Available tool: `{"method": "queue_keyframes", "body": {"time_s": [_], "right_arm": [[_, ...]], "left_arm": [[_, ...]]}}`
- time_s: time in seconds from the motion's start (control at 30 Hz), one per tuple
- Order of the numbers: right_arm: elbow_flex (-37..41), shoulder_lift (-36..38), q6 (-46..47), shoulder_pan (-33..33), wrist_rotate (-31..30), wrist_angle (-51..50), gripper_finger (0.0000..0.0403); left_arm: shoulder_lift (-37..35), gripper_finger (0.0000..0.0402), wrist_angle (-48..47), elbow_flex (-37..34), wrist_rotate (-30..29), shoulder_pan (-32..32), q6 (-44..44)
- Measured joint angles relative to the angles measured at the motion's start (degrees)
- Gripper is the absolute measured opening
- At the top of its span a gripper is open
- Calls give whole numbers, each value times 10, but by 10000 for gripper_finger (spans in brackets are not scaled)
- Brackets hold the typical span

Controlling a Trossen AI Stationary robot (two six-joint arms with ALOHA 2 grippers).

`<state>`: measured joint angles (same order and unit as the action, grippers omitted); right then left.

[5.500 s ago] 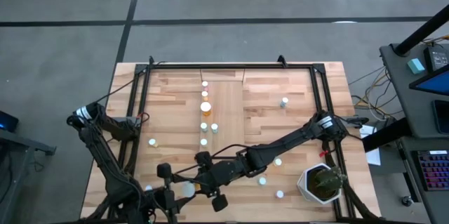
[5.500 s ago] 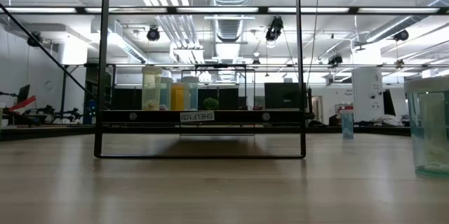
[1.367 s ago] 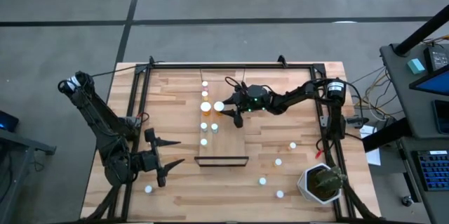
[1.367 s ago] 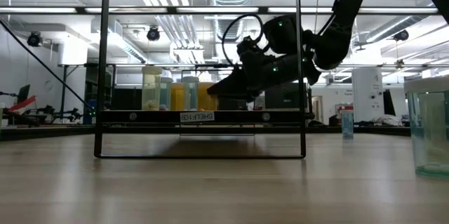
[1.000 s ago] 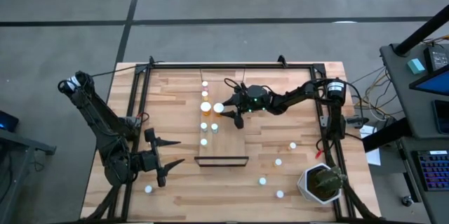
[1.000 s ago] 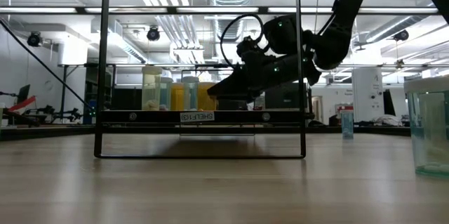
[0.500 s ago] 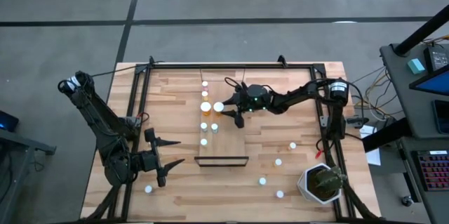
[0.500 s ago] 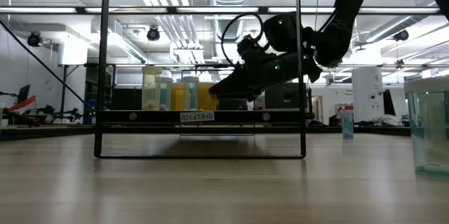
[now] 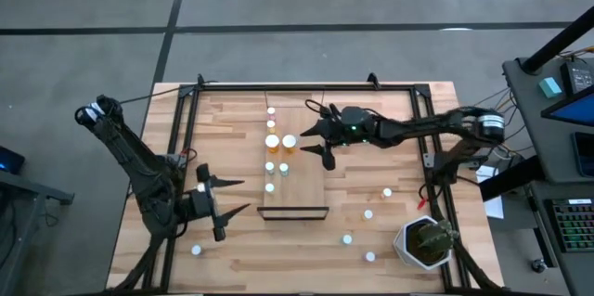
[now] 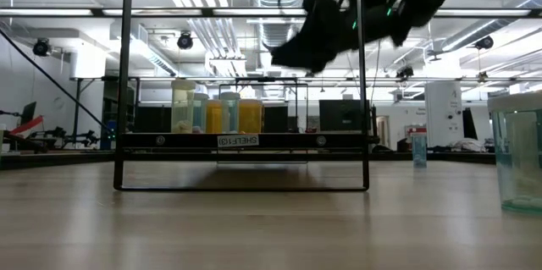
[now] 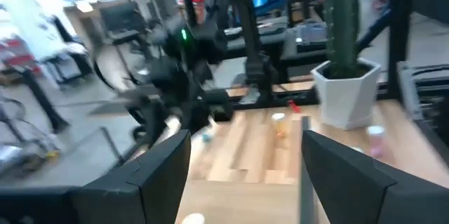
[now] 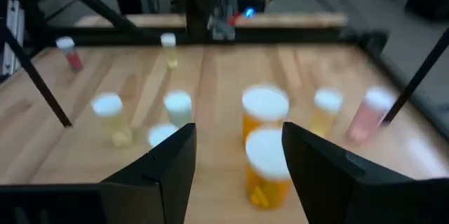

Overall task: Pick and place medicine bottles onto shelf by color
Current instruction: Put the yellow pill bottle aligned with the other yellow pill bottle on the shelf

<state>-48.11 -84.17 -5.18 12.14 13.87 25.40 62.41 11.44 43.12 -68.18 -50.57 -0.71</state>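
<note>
We see the right gripper (image 9: 313,141) raised above the shelf (image 9: 306,171), its fingers spread apart and empty, just beside two orange medicine bottles (image 9: 289,142) that stand together on the plank. More small bottles line the shelf's left edge toward the table's far side. Others stand loose on the table (image 9: 390,120) near its right edge and near the potted cactus (image 9: 425,242) at the near right corner. The left gripper (image 9: 232,196) waits near the table's left edge, fingers wide and empty, with one white-capped bottle (image 9: 196,250) close by.
</note>
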Motion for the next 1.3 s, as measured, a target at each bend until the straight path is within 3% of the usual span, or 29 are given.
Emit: {"method": "queue_keyframes", "body": {"time_s": [0.2,0.33,0.47,0.6,0.73,0.8,0.93,1.13,1.3], "right_arm": [[0,103,-50,-52,-65,-68,201],[0,150,-57,-69,-65,-88,201],[0,176,-69,-79,-66,-110,201],[0,182,-79,-83,-65,-125,201],[0,181,-97,-83,-66,-126,201],[0,181,-105,-83,-66,-125,201],[0,181,-107,-83,-66,-122,201],[0,181,-113,-83,-66,-116,201],[0,181,-113,-83,-66,-113,201]], "left_arm": [[-16,256,-32,28,57,36,56],[-27,256,-152,61,105,77,158],[-32,256,-394,120,194,131,365],[-18,256,-705,188,352,184,639],[13,256,-939,180,508,200,891],[27,256,-956,148,579,200,965],[44,256,-885,83,660,196,986],[63,256,-870,20,664,201,989],[65,255,-853,9,637,201,989]]}}
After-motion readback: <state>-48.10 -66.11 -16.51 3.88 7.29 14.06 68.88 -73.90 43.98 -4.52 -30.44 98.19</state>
